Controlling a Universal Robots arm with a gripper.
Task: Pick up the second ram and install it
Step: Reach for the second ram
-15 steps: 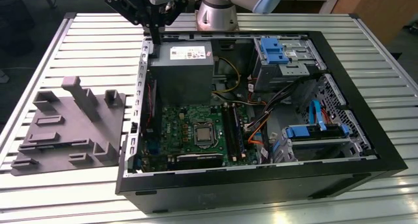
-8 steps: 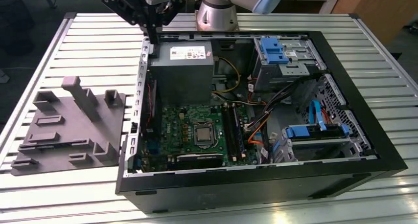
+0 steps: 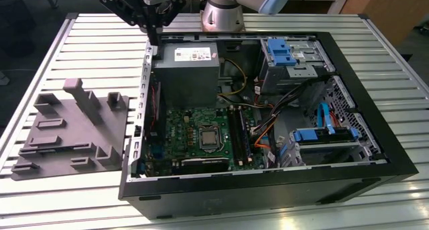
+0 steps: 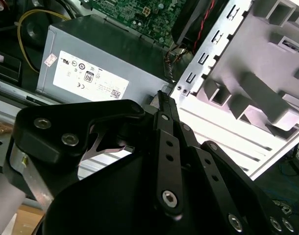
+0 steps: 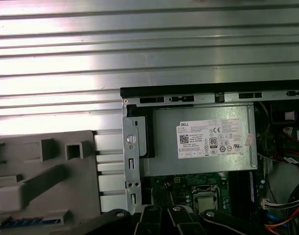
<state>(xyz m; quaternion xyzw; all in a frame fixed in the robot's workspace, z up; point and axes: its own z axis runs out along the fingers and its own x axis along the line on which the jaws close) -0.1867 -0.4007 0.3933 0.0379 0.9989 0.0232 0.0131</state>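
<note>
The gripper (image 3: 154, 39) hangs over the far left corner of the open computer case (image 3: 375, 154), by the exterior view's left, just beside the power supply (image 3: 186, 69). In the second wrist view its jaws are drawn together at the tips, with nothing visible between them. In the first wrist view a thin blue strip, seemingly the ram (image 5: 22, 224), lies in the grey holder (image 3: 67, 134) on the table (image 3: 60, 54), apart from the jaws. The memory slots (image 3: 238, 134) lie nearer, well apart from the gripper.
</note>
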